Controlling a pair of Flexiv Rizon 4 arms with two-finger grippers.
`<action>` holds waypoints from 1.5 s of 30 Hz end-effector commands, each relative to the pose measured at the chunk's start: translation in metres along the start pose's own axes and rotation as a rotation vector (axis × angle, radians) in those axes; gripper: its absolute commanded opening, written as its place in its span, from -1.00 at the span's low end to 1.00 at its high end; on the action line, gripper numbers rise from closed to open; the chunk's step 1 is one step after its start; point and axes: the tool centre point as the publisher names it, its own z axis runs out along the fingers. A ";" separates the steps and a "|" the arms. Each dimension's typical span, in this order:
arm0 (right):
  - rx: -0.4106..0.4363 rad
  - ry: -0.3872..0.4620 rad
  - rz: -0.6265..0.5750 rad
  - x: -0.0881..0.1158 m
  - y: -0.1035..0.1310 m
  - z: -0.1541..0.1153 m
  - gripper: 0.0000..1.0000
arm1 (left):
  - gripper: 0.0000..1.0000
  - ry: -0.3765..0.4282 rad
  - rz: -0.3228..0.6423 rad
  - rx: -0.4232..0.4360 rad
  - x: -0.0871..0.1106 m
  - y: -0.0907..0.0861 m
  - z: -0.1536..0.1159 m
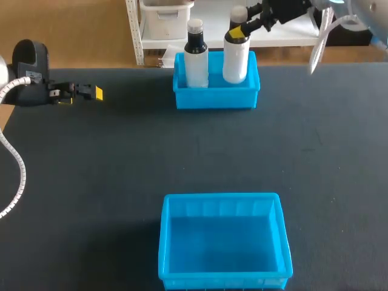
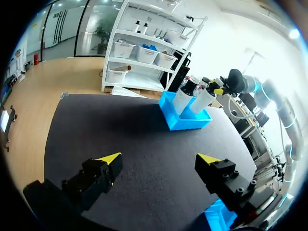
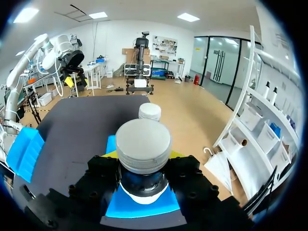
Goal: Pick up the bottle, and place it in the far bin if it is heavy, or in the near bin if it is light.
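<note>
Blue plastic is seen nearest, in the near bin (image 1: 221, 242), which is set on the dark table (image 1: 121, 157) at its near edge, about the middle. A wide stretch of table cloth is left between this bin and everything farther off.

Farther back and well to the left, the left gripper (image 2: 159, 161) is held low over the table, with its yellow-tipped fingers spread wide apart and only cloth between them. It is kept well apart from both bins.

At the far edge, about the middle, the far bin (image 1: 215, 97) is placed, blue like the first. Two bottles are stood upright inside it, side by side. In the left part the second bottle (image 1: 196, 60) is found, white-bodied with a black neck and a pale cap, and it is touched by no gripper. Just to its right the bottle (image 1: 235, 60) is found, white with a grey-white cap; its body is enclosed by the bin's walls, and whether its base is rested on the bin floor cannot be told.

The right gripper (image 3: 143, 179) is brought in from the far right and is clamped on the bottle's neck just under the cap, one finger pressed to each side. From the right wrist, the second bottle's cap is seen just ahead of the held one.
</note>
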 end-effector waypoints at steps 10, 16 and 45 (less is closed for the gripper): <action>-0.177 -0.012 0.019 0.012 -0.017 0.020 -1.00 | 1.00 0.000 0.000 0.000 0.000 0.000 0.000; -0.188 -0.012 0.039 0.018 -0.018 0.026 -1.00 | 1.00 0.000 0.000 0.000 0.000 0.000 0.000; -0.212 0.022 0.081 0.027 -0.019 0.032 1.00 | 1.00 0.000 0.000 0.000 0.000 0.000 0.000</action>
